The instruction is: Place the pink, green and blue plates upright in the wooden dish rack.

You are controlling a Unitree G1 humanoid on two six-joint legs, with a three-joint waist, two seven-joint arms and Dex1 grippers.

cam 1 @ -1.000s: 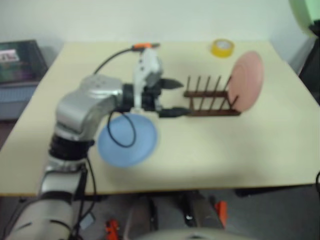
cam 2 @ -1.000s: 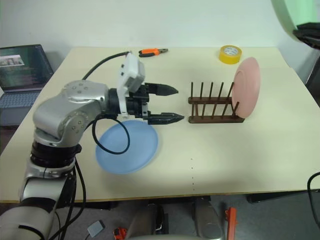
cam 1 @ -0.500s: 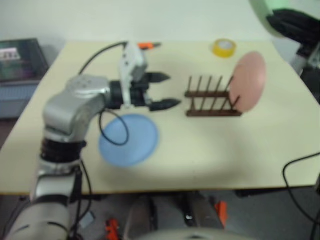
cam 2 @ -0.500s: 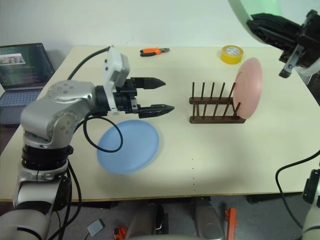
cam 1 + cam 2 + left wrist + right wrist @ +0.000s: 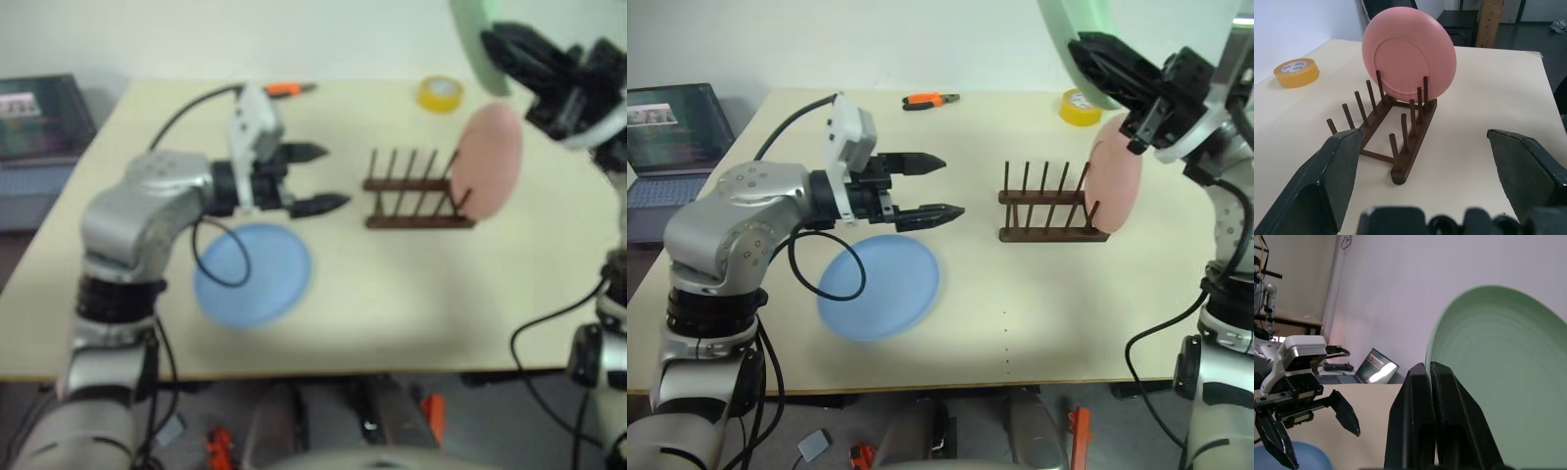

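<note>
Writing: no readable brand or label on any plate, the rack or the tape roll; the laptop (image 5: 671,127) screen is too small to read.
Pink plate (image 5: 1114,176): plain, matte salmon, standing upright in the end slot of the rack, at the robot's right.
Rack (image 5: 1050,208): dark brown wood, two rails with thin pegs; its other slots hold nothing.
Green plate (image 5: 1501,377): mint, with faint rings, held by its rim in the air above the rack's right end.
Blue plate (image 5: 878,286): light blue, flat on the table (image 5: 1038,323), left of the rack.
Right gripper (image 5: 1095,67): fingers pinched on the green plate's edge.
Left gripper (image 5: 936,184): fingers spread wide, holding nothing, above the blue plate's far edge, pointing at the rack.
Tape roll (image 5: 1296,72): yellow, behind the rack.
</note>
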